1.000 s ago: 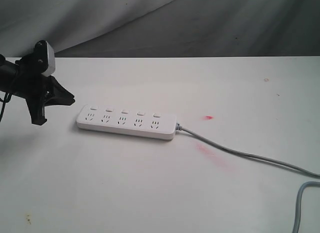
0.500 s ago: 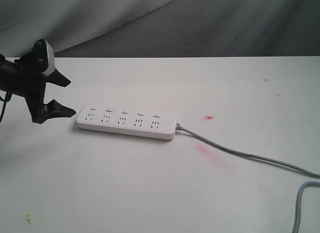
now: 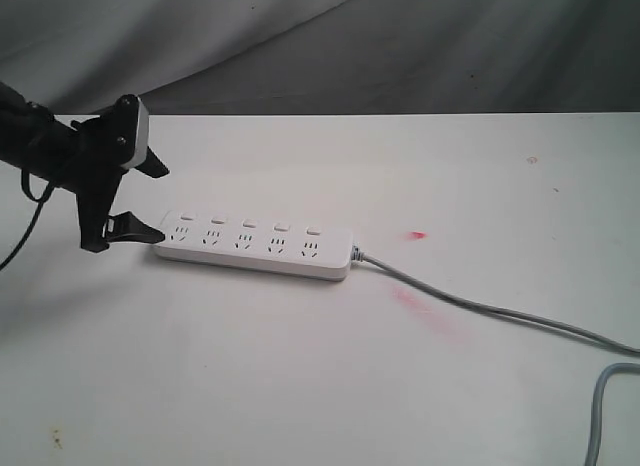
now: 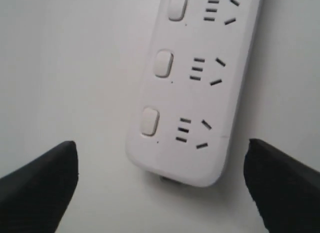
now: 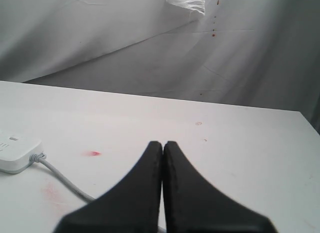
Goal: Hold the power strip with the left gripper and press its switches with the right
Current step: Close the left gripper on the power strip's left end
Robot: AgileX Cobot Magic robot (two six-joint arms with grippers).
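Observation:
The white power strip point(image 3: 255, 248) lies flat on the white table, its grey cord point(image 3: 480, 308) trailing off to the right. Its switches point(image 3: 249, 224) run in a row along the far side. My left gripper point(image 3: 162, 202) is open at the strip's left end, one finger on the far side and one on the near side, tips level with the end. In the left wrist view the left gripper point(image 4: 162, 143) frames the strip's end point(image 4: 180, 163) without touching it; three switches point(image 4: 149, 122) show. My right gripper point(image 5: 163, 143) is shut on nothing above the table, away from the strip's cord end point(image 5: 15, 150).
A red spot point(image 3: 417, 234) and a pink smear point(image 3: 425, 311) mark the table right of the strip. The cord bends back into view at the lower right corner point(image 3: 600, 406). A grey cloth backdrop point(image 3: 400, 46) hangs behind the table's far edge.
My left gripper opened from shut and moved slightly right, from just beside the strip's left end. The strip and cord stayed put.

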